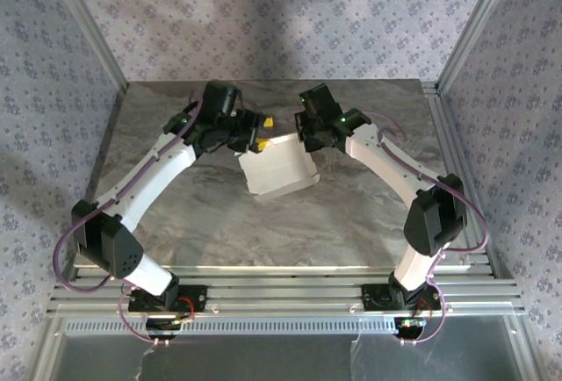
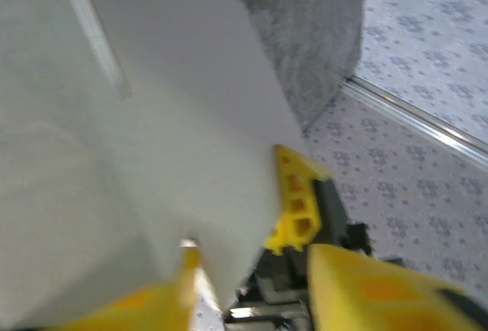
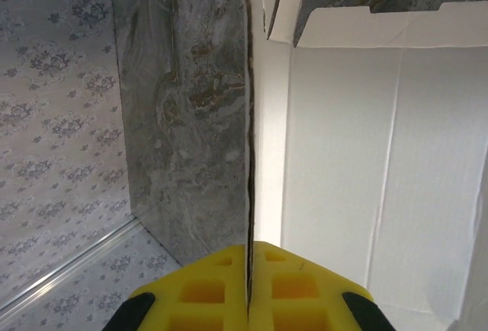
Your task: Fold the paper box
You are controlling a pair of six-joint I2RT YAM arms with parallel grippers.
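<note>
The white paper box [image 1: 279, 170] lies partly folded at the middle of the table, tilted, with side walls raised. My right gripper [image 1: 303, 142] holds its far wall. In the right wrist view the yellow fingers [image 3: 248, 251] are shut on the thin cardboard edge, with the box's inside [image 3: 343, 155] to the right. My left gripper [image 1: 261, 133] is at the box's far left corner. The left wrist view is blurred: a white panel [image 2: 137, 117] hangs down between the spread yellow fingers [image 2: 252, 270]. The panel touches the left finger [image 2: 171, 293] and stands clear of the right one [image 2: 366, 285].
The grey marbled table top [image 1: 263, 223] has free room in front of the box. Aluminium rails [image 1: 281, 289] run along the near edge and the right side [image 1: 443, 135]. Patterned cloth walls [image 1: 281, 12] close in the back and sides.
</note>
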